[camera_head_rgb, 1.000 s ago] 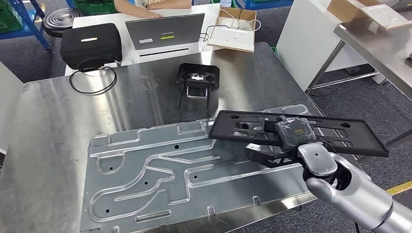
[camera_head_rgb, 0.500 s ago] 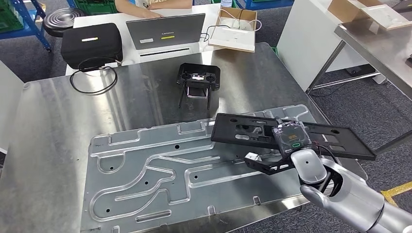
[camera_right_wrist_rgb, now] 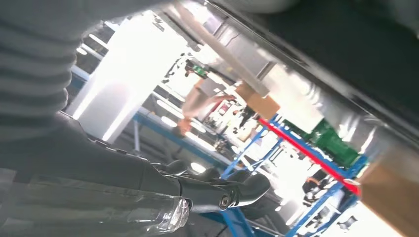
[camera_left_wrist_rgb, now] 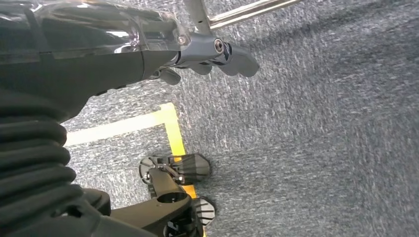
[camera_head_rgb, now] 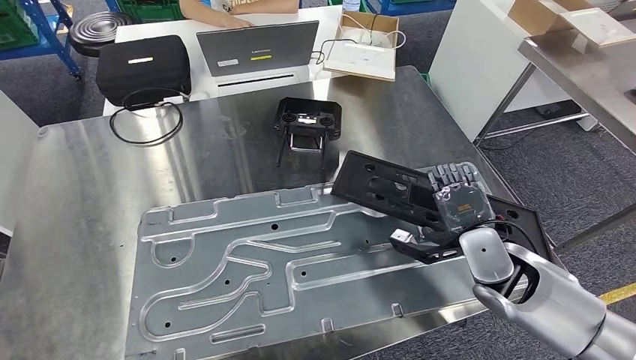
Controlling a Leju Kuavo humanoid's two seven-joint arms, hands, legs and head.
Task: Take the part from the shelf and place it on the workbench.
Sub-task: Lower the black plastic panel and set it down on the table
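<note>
**Part down on the bench's right end**

The right hand (camera_head_rgb: 450,202) is open over the black part (camera_head_rgb: 390,191), letting go of it at the right end of the workbench (camera_head_rgb: 82,195), fingers showing over the part's upper edge. The part is a flat, slotted plate. Its long axis slants from near the controller (camera_head_rgb: 307,120) down toward the bench's right edge. It rests on the right end of the grey jig plate (camera_head_rgb: 247,270). The left hand (camera_left_wrist_rgb: 217,54) hangs by the floor, fingers curled, holding nothing. The laptop (camera_head_rgb: 255,49) carries a logo that looks like "Lenovo".
</note>
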